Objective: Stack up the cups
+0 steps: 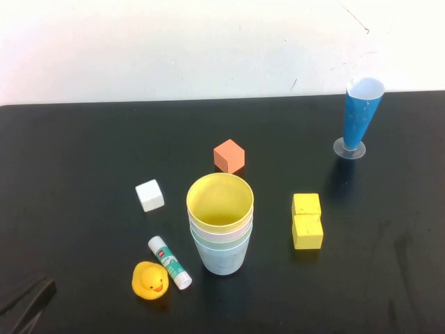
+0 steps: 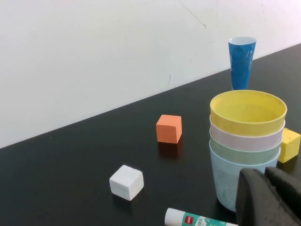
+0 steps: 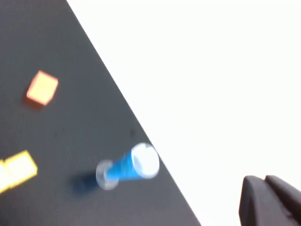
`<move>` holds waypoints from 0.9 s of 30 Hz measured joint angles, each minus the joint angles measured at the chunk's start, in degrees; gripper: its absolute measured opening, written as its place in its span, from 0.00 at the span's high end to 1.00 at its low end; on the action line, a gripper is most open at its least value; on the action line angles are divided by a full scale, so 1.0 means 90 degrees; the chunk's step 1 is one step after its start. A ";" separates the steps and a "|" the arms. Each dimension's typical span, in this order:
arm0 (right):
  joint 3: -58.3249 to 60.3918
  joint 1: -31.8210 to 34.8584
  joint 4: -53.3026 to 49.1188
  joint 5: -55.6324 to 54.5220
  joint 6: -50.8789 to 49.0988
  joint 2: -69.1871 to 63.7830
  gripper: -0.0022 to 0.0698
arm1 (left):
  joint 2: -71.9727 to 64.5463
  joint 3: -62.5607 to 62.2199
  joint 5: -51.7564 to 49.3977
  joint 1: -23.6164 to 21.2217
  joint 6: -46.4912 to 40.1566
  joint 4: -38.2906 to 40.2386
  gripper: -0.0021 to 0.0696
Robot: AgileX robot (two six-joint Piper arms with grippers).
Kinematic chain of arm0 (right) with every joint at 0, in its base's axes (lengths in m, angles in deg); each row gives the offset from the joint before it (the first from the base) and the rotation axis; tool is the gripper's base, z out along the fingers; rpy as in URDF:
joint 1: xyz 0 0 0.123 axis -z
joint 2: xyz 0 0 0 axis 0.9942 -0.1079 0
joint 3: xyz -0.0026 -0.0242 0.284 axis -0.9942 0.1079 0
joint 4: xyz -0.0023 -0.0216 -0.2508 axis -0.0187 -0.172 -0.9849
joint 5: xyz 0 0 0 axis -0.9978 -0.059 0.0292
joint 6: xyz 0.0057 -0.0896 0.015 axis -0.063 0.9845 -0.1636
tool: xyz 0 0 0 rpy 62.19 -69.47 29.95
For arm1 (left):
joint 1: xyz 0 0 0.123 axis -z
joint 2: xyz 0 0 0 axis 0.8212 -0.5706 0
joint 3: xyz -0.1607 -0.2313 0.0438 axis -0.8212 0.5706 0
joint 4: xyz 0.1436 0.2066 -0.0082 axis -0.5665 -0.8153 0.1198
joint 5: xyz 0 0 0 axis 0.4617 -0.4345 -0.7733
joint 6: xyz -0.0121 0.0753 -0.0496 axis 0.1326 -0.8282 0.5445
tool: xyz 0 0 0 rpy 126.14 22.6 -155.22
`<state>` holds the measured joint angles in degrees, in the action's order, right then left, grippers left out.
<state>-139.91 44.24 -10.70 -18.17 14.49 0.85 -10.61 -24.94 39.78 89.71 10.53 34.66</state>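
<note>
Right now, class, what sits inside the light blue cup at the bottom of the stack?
Nested in the light blue cup are the green cup, then the pink cup, with the yellow cup on top. Only their rims show; their lower bodies are hidden. The yellow cup's visible inside looks empty.

Four nested cups [image 1: 220, 223]; two yellow blocks [image 1: 306, 221], apparently touching; one orange cube [image 1: 229, 155]; one white cube [image 1: 149, 195].

surface [image 1: 83, 153]: matte black
wall [image 1: 174, 42]: white
cups [image 1: 220, 233]: yellow, pale pink, pale green, light blue
cone [image 1: 361, 115]: blue, white inside, clear base
cube [image 1: 229, 156]: orange
small cube [image 1: 149, 195]: white
blocks [image 1: 306, 221]: yellow
duck [image 1: 149, 280]: yellow, orange beak
glue stick [image 1: 170, 262]: white, green label, red mark
left pincer [image 2: 270, 197]: black
right pincer [image 3: 270, 200]: black
</note>
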 joint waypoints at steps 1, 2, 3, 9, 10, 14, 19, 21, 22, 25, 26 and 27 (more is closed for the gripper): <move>0.0349 0.0000 -0.0022 0.0000 -0.0045 0.0286 0.96 | 0.0000 0.0000 0.0000 0.0000 0.0015 0.0000 0.97; 0.0757 0.0000 -0.0020 -0.0038 -0.0107 0.0572 0.96 | 0.0000 0.0000 0.0004 0.0000 0.0015 0.0000 0.97; 0.1213 0.0000 -0.0020 -0.0164 -0.0175 0.0856 0.96 | 0.0000 0.0000 0.0014 0.0000 0.0015 0.0000 0.97; 0.4293 0.0000 0.0034 -0.1728 -0.0918 0.2487 0.96 | 0.0000 0.0000 0.0102 0.0000 0.0025 -0.0014 0.97; 0.4714 0.0000 0.0106 -0.1973 -0.1047 0.2716 0.96 | 0.0000 0.0000 0.0102 0.0000 0.0025 -0.0014 0.97; 0.6553 0.0000 0.0458 -0.3007 -0.1349 0.3758 0.96 | 0.0000 0.0000 0.0048 0.0000 0.0025 -0.0024 0.97; 0.8303 0.0000 0.0717 -0.3692 -0.1636 0.4820 0.96 | 0.0000 0.0000 0.0023 0.0000 0.0025 -0.0024 0.97; 0.8910 0.0000 0.0779 -0.3790 -0.1683 0.5224 0.96 | 0.0000 0.0000 0.0023 0.0000 0.0025 -0.0024 0.97; 0.9090 0.0000 0.0778 -0.3818 -0.1740 0.5352 0.96 | 0.0000 0.0000 0.0023 0.0000 0.0025 -0.0024 0.97; 0.9565 0.0000 0.0791 -0.3820 -0.1891 0.5722 0.96 | 0.0000 0.0000 0.0023 0.0000 0.0025 -0.0024 0.97; 0.9682 0.0000 0.0791 -0.3802 -0.1905 0.5800 0.97 | 0.0000 0.0000 0.0023 0.0000 0.0025 -0.0024 0.97; 0.9774 0.0000 0.0791 -0.3752 -0.1921 0.5851 0.97 | 0.0000 0.0000 0.0023 0.0000 0.0025 -0.0024 0.97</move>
<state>-51.94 44.24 -3.58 -51.94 -2.80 53.51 -10.61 -24.94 39.98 89.71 10.75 34.45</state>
